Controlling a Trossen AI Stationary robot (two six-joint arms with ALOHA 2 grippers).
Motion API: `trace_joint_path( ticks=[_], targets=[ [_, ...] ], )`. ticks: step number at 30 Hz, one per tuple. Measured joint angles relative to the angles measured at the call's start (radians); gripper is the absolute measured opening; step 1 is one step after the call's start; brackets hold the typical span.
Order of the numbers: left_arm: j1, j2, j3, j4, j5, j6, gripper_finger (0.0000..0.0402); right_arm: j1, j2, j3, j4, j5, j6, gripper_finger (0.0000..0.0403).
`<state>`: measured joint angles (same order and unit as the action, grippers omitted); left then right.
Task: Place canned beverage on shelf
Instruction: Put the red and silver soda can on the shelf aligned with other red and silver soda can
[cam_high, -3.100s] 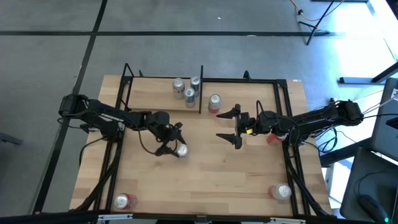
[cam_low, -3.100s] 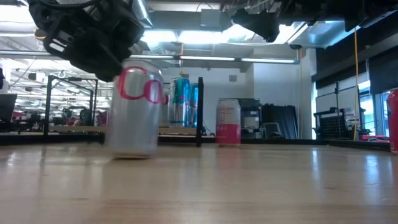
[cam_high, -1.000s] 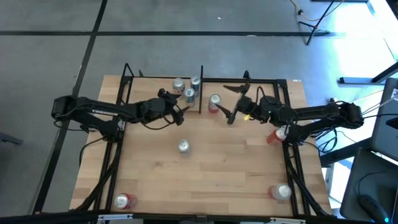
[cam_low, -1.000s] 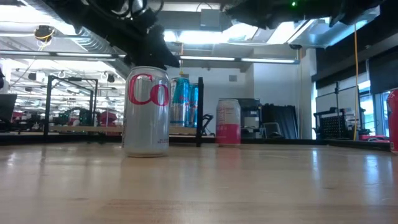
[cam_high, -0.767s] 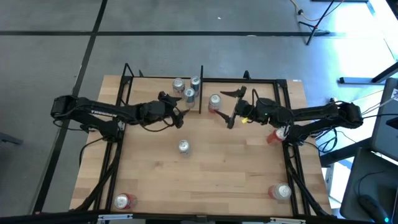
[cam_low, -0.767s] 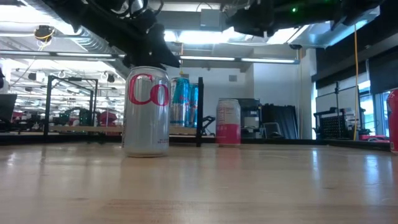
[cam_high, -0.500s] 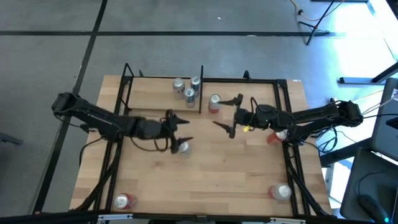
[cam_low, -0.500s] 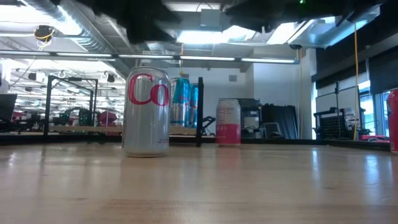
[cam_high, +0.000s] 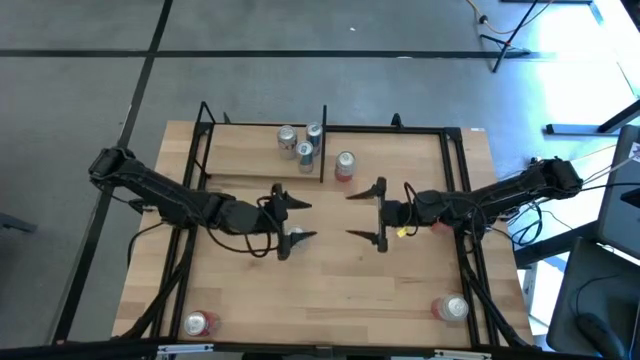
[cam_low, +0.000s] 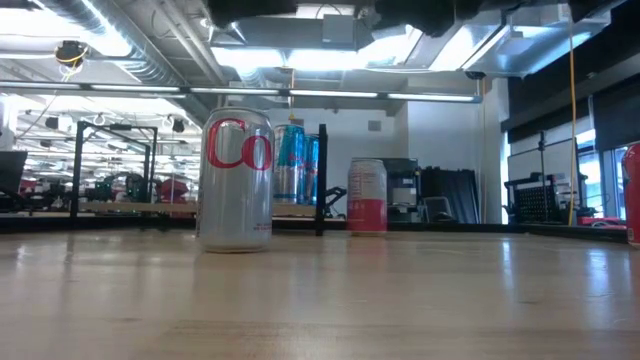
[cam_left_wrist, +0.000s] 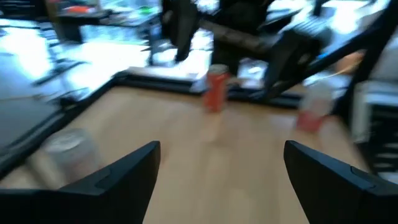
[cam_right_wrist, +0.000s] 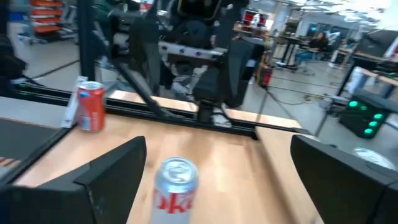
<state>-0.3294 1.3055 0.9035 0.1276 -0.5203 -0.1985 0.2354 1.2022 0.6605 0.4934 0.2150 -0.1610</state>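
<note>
While both stand open, left gripper is high above can.

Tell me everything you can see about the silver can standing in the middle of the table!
The silver metal can with red lettering stands upright on the light wooden tabletop, near its middle. It is a tall round cylinder with a shiny top and pull tab, seen from the right wrist view. From above it sits partly hidden, well below the fingers of the open left gripper, which do not look closed on it. Only the table touches it, as far as can be seen.
</note>
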Motion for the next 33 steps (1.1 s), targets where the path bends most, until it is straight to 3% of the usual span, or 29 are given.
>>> trace_joint_path(
  ticks=[6, 10, 15, 19, 27, 33],
  targets=[
    [0.027, 0.0, 0.0, -0.032, 0.068, -0.001, 0.0328, 0.072, 0.0, 0.0, -0.013, 0.002, 0.055, 0.0386],
    [0.051, 0.0, 0.0, -0.1, 0.122, -0.008, 0.0354, 0.116, 0.0, 0.0, -0.018, 0.004, 0.079, 0.0386],
    [0.063, 0.0, 0.0, -0.215, 0.192, -0.011, 0.039, 0.176, 0.0, 0.0, -0.054, 0.084, 0.091, 0.0386],
    [0.035, 0.0, 0.0, -0.244, 0.25, -0.053, 0.0397, 0.215, 0.0, 0.0, -0.092, 0.17, 0.094, 0.0386],
    [-0.006, 0.015, 0.0, -0.463, 0.047, -0.35, 0.0398, 0.223, 0.0, 0.0, -0.101, 0.204, 0.104, 0.0386],
    [-0.006, 0.104, 0.0, -0.389, 0.07, -0.433, 0.0398, 0.223, 0.0, 0.0, -0.098, 0.204, 0.095, 0.0386]
  ],
)
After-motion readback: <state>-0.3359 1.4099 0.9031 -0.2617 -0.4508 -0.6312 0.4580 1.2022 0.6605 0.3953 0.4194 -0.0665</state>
